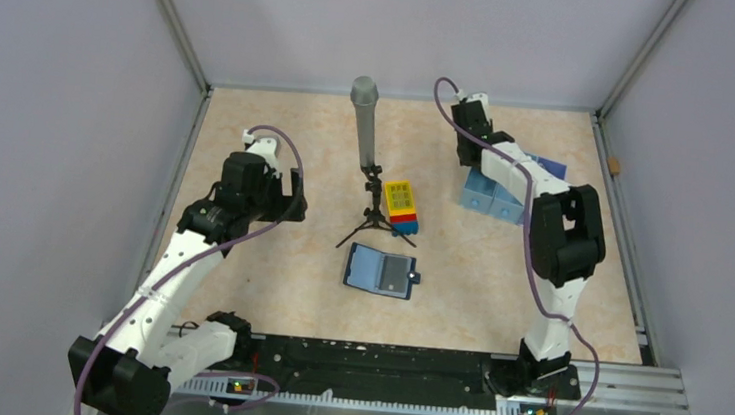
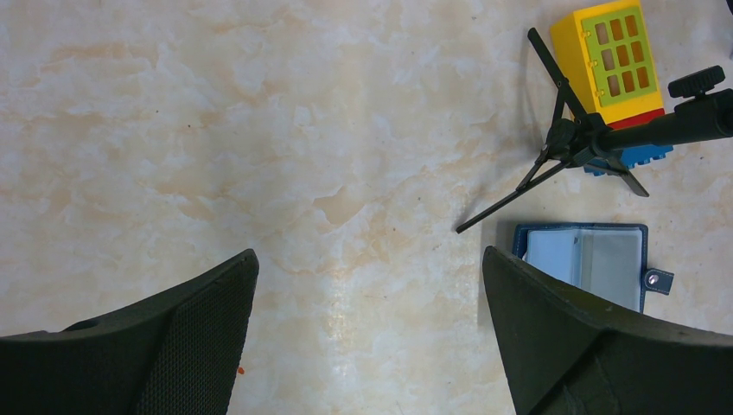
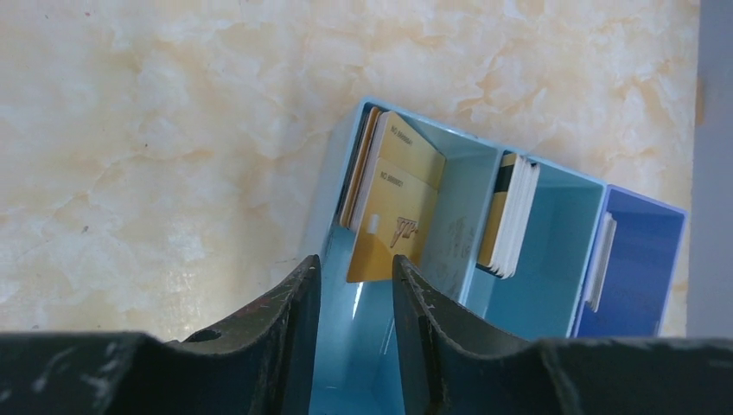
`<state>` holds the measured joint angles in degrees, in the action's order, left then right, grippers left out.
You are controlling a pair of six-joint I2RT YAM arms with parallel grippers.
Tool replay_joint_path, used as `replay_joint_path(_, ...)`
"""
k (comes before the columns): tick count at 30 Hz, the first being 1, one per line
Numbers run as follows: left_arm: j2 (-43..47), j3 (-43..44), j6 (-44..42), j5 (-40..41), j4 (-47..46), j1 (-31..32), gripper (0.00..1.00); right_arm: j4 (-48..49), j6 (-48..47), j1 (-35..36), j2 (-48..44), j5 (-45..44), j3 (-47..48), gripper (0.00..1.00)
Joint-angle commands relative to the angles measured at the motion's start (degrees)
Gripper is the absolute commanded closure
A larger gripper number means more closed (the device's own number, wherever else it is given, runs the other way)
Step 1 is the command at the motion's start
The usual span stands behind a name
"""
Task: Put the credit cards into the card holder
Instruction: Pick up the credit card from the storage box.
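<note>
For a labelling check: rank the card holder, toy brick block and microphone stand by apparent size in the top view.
Largest: microphone stand.
Then: card holder.
Smallest: toy brick block, though its raised top sits nearer the camera.

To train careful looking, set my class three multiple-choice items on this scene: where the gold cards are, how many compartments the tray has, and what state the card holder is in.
1. Where are the gold cards?
A. Under the toy brick block
B. In an end compartment of the tray
C. Flat on the table

2. How many compartments has the tray?
A. Two
B. Three
C. Five

3. What state is the card holder in?
A. Lying open
B. Snapped shut
C. Standing on edge

Answers:
1 B: the gold cards lean inside the tray's pale blue end compartment.
2 B: the right wrist view shows two pale blue compartments and one darker blue.
3 A: it lies spread flat with its inside facing up.
</note>
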<state>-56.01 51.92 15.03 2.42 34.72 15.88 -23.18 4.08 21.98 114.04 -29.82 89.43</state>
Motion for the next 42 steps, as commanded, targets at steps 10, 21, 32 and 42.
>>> replay_joint_path(10, 1.15, -0.6, -0.17, -0.35, -1.72, -0.23, 0.01, 0.4, 0.3, 0.01, -3.27, -2.03, 2.13, 0.65)
replay_joint_path(21, 1.43, -0.7, -0.17, -0.29, -1.76, -0.23, 0.01, -0.87, 0.14, 0.0, -0.38, -1.85, 3.56, 0.67)
replay_joint_path(32, 1.57, -0.75, -0.17, -0.31, -1.76, -0.23, 0.01, -1.67, -0.02, 0.0, 1.38, -3.91, 4.26, 0.72)
replay_joint_path(42, 1.56, -0.86, -0.17, -0.31, -1.76, -0.23, 0.01, -1.14, -0.38, 0.0, 0.29, -5.06, 4.04, 0.86)
